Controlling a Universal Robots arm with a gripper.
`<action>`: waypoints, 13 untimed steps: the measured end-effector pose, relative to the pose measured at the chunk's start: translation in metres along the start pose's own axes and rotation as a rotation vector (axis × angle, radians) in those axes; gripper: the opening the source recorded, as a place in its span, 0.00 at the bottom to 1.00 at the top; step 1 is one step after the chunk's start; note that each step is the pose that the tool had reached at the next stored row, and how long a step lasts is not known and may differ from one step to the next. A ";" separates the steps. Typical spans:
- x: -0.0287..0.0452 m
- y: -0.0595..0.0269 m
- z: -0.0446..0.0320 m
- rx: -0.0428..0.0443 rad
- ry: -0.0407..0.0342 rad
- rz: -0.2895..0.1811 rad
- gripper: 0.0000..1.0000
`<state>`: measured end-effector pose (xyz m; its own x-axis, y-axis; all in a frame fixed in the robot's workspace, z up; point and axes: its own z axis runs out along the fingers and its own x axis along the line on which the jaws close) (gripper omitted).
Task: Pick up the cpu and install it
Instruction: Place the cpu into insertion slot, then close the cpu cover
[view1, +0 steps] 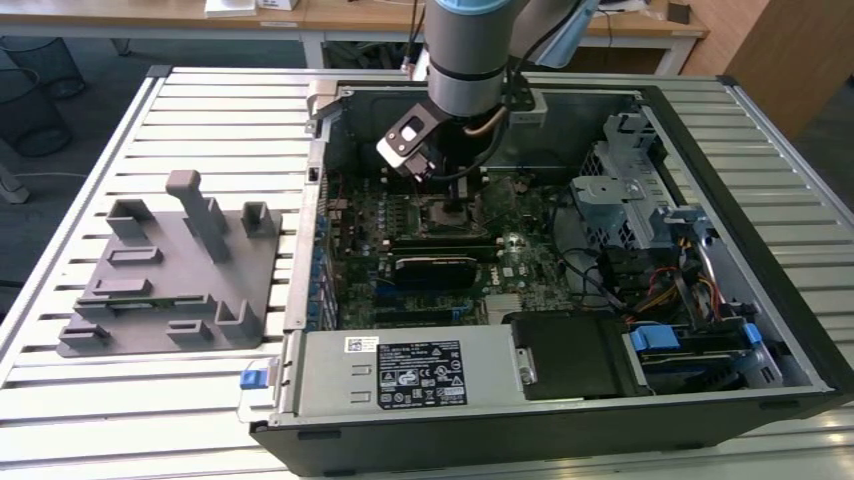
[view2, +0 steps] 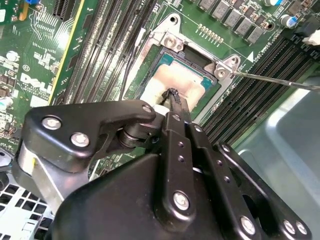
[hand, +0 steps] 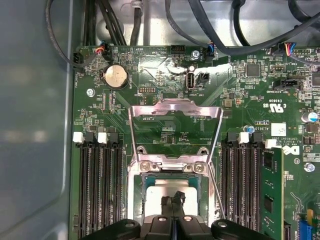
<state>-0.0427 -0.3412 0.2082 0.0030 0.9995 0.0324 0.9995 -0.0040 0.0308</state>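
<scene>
Gripper (view2: 172, 96) fingers are sitting pressed together at the tips, and I am seeing nothing clamped between them. In both wrist views the tips are pointing straight down at the cpu (view2: 185, 82), touching its pale metal top or hanging just above it; I cannot tell which. The cpu is lying flat inside the socket (hand: 172, 168) on the motherboard (hand: 250, 90), its silvery face showing on either side of the fingers. The load plate (hand: 175, 105) is standing swung open beyond the socket, away from the chip. The thin retention lever (view2: 280, 81) is sticking out to one side, unlatched. Rows of memory slots (hand: 97, 185) are running along both flanks of the socket, and a coin cell (hand: 115, 76) is sitting farther up the board.

In the exterior view I am watching the arm reaching down into the open computer case (view1: 400, 385), which is lying on the slatted table (view1: 200, 120). The grey holder tray (view1: 160, 290) is resting on the table at the exterior view's left, well apart from the gripper.
</scene>
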 end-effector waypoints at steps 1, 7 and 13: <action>0.0000 0.0000 -0.0003 0.0001 -0.0002 0.000 0.11; 0.0001 0.0001 -0.0031 0.0002 -0.0006 0.000 0.11; 0.0002 0.0002 -0.0084 0.0006 -0.0008 0.000 0.11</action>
<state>-0.0428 -0.3412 0.2165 0.0031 0.9995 0.0315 0.9995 -0.0040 0.0302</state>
